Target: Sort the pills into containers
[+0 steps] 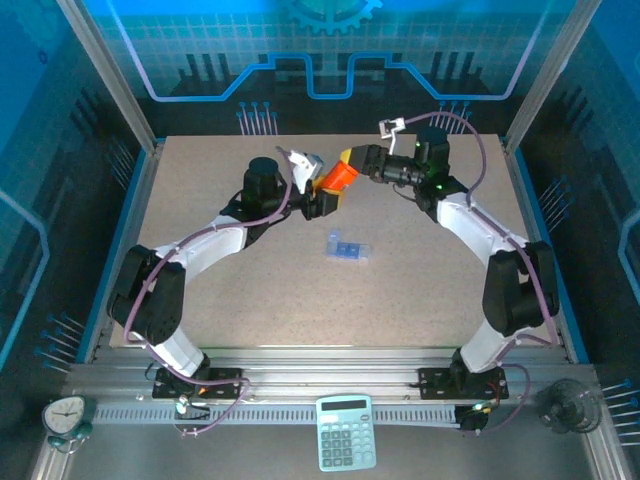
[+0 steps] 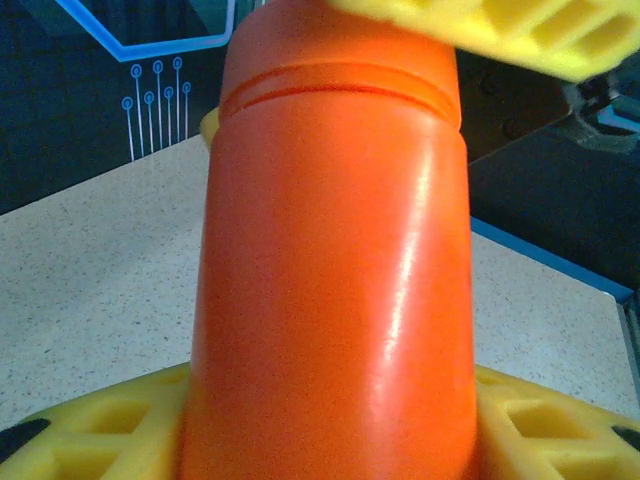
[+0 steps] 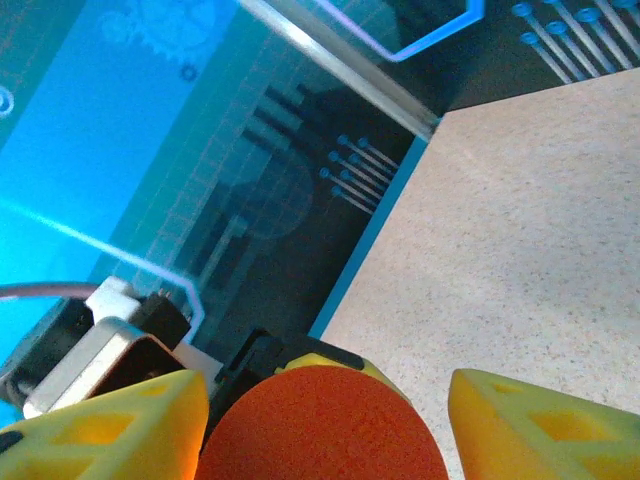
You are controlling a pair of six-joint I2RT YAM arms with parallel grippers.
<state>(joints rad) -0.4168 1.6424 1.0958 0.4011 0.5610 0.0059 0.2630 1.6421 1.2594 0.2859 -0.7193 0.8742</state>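
Along the near rail sit a clock [image 1: 65, 415], a calculator [image 1: 345, 458] and a small fan [image 1: 566, 405], all off the desk [image 1: 200, 300]. Further in, the blue pill box [image 1: 348, 247] lies flat near the middle of the desk, by itself, clear of both arms. I cannot tell whether its lids are up or down. Beyond it, raised above the desk, the two arms meet over an orange bottle [image 1: 337, 178], which is tilted. The left gripper [image 1: 322, 198] has its yellow jaws pinching the bottle's lower body from both sides. The right gripper [image 1: 348, 164] comes in from the far right, with its jaws open around the bottle's upper end. Behind stands the blue back wall [image 1: 330, 40].
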